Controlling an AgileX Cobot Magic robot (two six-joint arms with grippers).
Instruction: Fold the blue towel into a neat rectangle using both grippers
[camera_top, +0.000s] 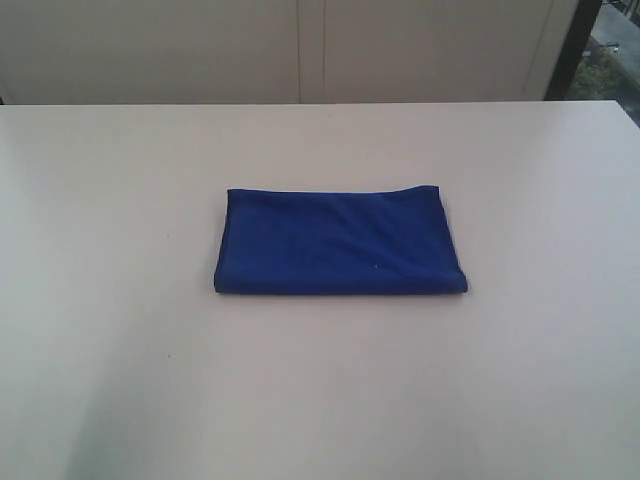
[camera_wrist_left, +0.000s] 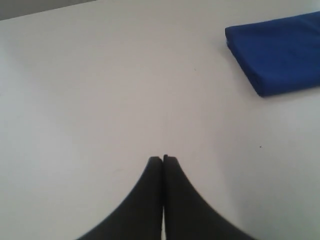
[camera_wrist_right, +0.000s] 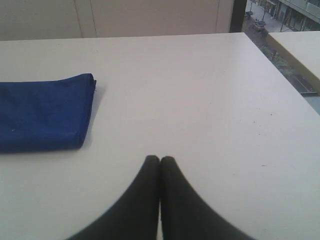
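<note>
**Bench** (camera_top: 120, 350): pale, flat and bare around the work. It runs well beyond both sets of jaws.

**Blue towel** (camera_top: 340, 245): lies flat mid-bench, forward of both sets of jaws and inboard of each, towards the opposite arm. It is well apart from both and touched by neither. It shows as a layered rectangle with a rounded fold along the near edge. The far corner on the right arm's side lifts slightly, and the edges are otherwise fairly square. Judgement: the folding looks finished or nearly so. The central position suits equal reach from either arm.

**Left gripper** (camera_wrist_left: 163, 159): jaws pressed together, holding nothing. It is carried above bare bench and pitched downward.

**Right gripper** (camera_wrist_right: 160, 159): jaws likewise pressed together and empty. It is held more level, since the far wall shows beyond its tips.

Judgement: both arms stand clear on their own sides, so nothing can drag or disturb the cloth. Neither arm appears in the exterior view.

**Pale speck** (camera_top: 375, 266): sits on the towel's top face. It is too small to identify.
</note>
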